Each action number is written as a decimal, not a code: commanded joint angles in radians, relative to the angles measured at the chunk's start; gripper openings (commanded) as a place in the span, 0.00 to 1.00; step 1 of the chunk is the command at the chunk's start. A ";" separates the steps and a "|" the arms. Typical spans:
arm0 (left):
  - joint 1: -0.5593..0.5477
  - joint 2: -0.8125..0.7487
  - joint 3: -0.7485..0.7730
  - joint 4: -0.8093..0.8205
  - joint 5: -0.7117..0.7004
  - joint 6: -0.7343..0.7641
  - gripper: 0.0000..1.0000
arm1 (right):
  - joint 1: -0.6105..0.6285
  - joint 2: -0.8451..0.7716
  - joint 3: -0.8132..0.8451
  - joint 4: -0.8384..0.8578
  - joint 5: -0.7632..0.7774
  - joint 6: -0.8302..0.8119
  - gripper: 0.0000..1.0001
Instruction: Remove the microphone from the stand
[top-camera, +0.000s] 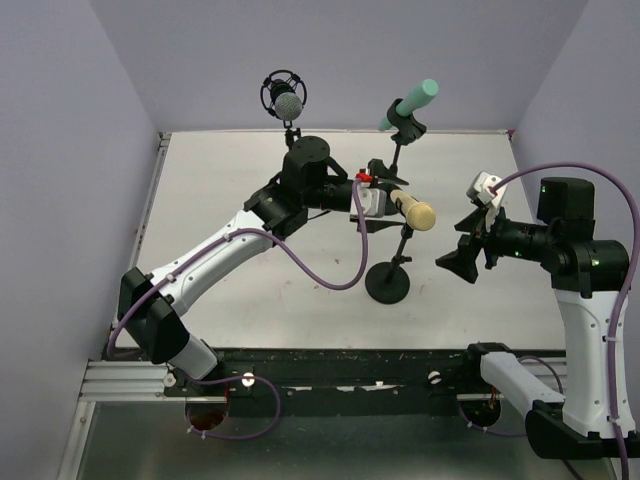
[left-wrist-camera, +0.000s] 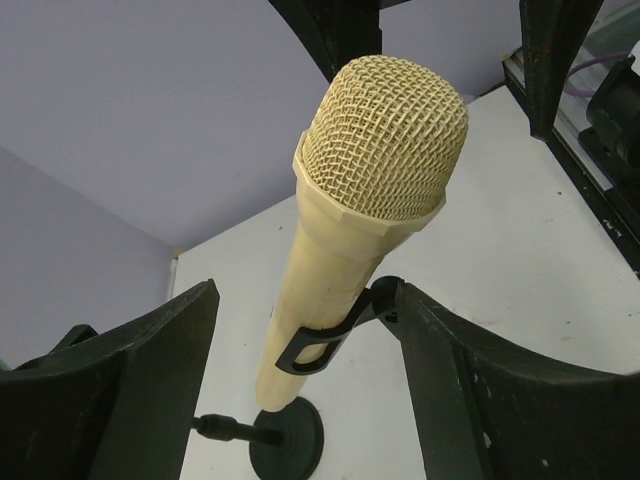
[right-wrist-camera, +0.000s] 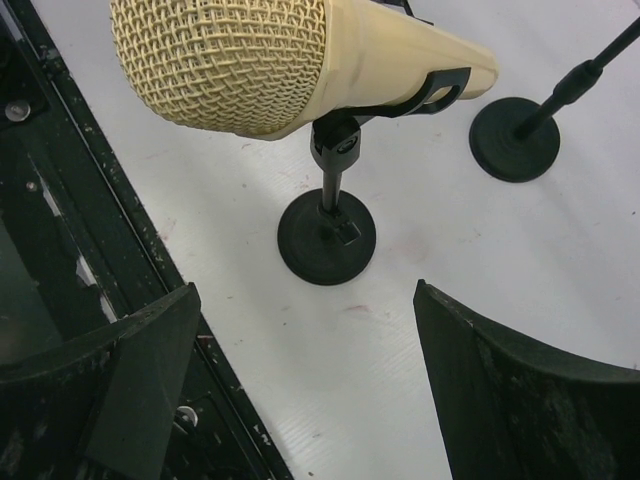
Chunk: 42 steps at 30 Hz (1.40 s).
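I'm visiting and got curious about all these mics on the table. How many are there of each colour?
cream microphone: 1
teal microphone: 1
black-and-grey microphone: 1
Total: 3

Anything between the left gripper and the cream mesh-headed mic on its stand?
Nothing visible. The left gripper is open, and in the left wrist view the cream mesh-headed microphone sits in the gap between its fingers. Only the black stand clip holds the handle.
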 joint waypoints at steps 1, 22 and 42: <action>-0.018 0.058 0.052 0.013 0.080 0.061 0.76 | 0.001 -0.015 -0.024 0.066 -0.006 0.094 0.95; -0.043 0.117 0.096 0.107 0.049 0.000 0.36 | 0.001 -0.047 -0.222 0.270 0.039 0.302 0.95; -0.021 -0.100 -0.042 0.107 -0.350 0.059 0.03 | 0.001 0.071 -0.429 0.672 -0.058 0.456 0.90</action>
